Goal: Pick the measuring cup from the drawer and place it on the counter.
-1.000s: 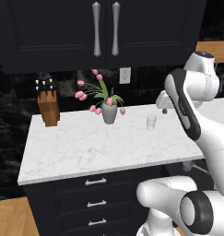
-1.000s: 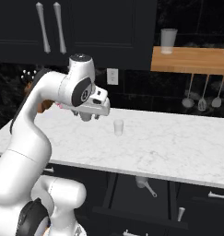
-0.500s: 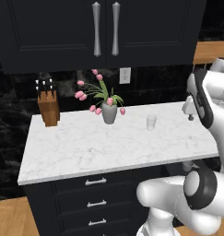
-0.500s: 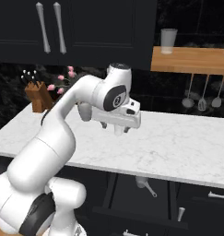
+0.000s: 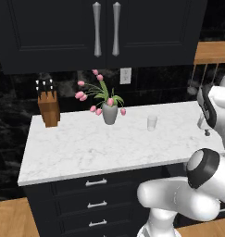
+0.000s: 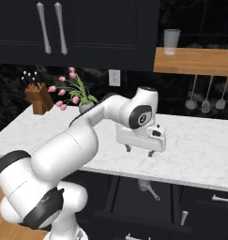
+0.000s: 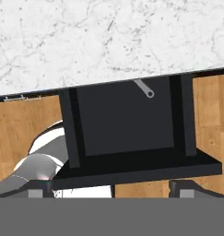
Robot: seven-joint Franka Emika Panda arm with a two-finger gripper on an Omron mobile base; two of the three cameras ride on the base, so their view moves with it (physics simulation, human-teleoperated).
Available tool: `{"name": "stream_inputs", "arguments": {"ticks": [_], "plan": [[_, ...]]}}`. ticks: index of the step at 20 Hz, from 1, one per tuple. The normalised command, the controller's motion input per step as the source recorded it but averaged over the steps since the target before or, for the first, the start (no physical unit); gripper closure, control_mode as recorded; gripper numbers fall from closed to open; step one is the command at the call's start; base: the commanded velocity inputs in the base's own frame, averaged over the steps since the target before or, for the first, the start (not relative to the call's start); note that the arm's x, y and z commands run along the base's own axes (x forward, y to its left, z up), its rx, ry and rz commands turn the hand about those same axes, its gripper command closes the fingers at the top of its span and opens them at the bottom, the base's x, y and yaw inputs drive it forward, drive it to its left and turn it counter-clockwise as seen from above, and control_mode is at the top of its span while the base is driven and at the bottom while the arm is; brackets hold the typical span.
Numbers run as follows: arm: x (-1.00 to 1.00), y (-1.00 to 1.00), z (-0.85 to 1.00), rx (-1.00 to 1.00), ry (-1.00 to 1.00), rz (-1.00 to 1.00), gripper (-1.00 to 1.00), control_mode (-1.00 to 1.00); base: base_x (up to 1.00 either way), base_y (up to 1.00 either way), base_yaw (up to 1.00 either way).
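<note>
White marble counter (image 6: 200, 154) with faint grey veins tops black cabinets, and its thin front edge runs just under the gripper (image 6: 139, 151), which hangs above the slab near that edge, over the open drawer (image 7: 127, 122). Its two fingers point down and stand wide apart with nothing between them.

Seen from the hand, the drawer sticks out from the counter edge below the gripper, a dark tray with raised side walls and a thick front lip. Its floor looks mostly bare; only a slim grey handle with a ring end (image 7: 144, 88) pokes out from under the counter edge at the back. From the right base camera a small pale grey rounded object on a handle (image 6: 146, 186) sits in the drawer below the gripper, most likely the measuring cup, though it is too dim to be sure.

Behind the gripper and well apart from it, a whitish tumbler (image 5: 152, 122) stands alone on the slab. Farther off to its left are a grey vase of pink tulips (image 5: 109, 112) and a wooden knife block (image 5: 49, 107). Between these things and the front edge the marble lies open.
</note>
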Motion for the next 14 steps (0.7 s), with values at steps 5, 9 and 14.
{"name": "stream_inputs", "arguments": {"ticks": [5, 9, 14], "plan": [[-0.2, -0.3, -0.79, -0.1, 0.11, -0.01, -1.0, -1.0, 0.0, 0.0, 0.0], [-0.13, -0.14, -0.55, -0.03, 0.01, 0.0, -1.0, -1.0, 0.0, 0.0, 0.0], [-0.01, -0.03, -0.52, 0.0, 0.0, 0.0, -1.0, -1.0, 0.0, 0.0, 0.0]]}}
